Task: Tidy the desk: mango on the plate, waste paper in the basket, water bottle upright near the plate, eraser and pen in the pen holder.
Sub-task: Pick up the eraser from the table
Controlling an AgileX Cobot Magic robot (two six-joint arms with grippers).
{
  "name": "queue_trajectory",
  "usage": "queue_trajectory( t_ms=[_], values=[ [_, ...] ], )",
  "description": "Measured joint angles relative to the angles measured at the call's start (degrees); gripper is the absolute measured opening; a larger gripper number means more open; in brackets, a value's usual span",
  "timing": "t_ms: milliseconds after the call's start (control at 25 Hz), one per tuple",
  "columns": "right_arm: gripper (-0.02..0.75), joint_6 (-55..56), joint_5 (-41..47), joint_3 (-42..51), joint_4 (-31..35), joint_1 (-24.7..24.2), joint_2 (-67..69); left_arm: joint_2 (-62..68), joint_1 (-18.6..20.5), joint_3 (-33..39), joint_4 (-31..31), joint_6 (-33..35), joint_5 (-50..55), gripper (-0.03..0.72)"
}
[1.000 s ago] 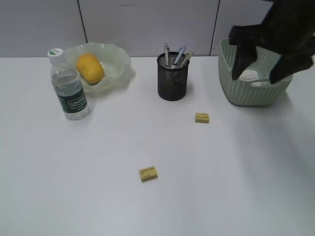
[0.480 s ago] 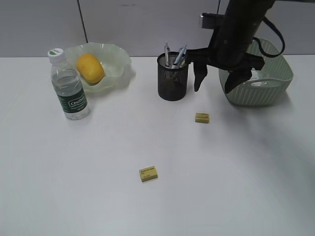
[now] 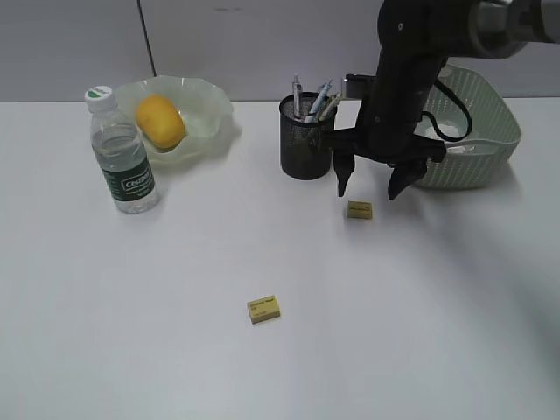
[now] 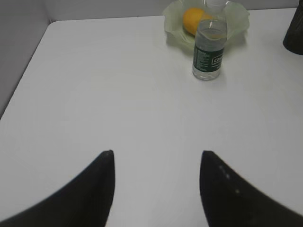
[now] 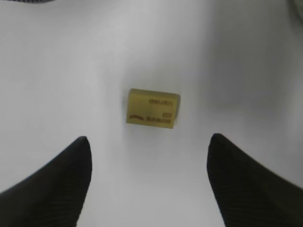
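Note:
My right gripper [image 3: 367, 190] is open and hangs just above a yellow eraser [image 3: 359, 209] on the white desk [image 3: 175, 350]; the right wrist view shows that eraser [image 5: 152, 109] between and ahead of the fingers [image 5: 149, 142]. A second yellow eraser [image 3: 264, 309] lies nearer the front. The mango [image 3: 160, 121] lies in the plate [image 3: 210, 109]. The water bottle [image 3: 122, 153] stands upright next to the plate. Pens stand in the black pen holder [image 3: 306, 140]. White waste paper [image 3: 437, 131] lies in the basket [image 3: 477, 162]. My left gripper [image 4: 156, 156] is open and empty over bare desk.
The left wrist view shows the water bottle [image 4: 208, 49], the mango [image 4: 196, 19] and the plate [image 4: 175, 30] far ahead, and the desk's left edge [image 4: 28, 66]. A grey panelled wall [image 3: 262, 44] runs behind the desk.
My right arm has moved from over the basket leftward and down, and its open gripper now hangs over the eraser near the pen holder. Nothing else has moved.

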Motion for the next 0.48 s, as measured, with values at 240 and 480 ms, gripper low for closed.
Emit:
queue_trajectory(
  t_ms=[240, 480],
  values=[
    [0.594, 0.62, -3.55, -0.14, -0.13, 0.00, 0.47, 0.00, 0.00, 0.00, 0.00, 0.00, 0.00, 0.435],
    [0.594, 1.16, -4.24, -0.35, -0.13, 0.00, 1.79, 0.00, 0.00, 0.00, 0.00, 0.00, 0.00, 0.435]
  ],
)
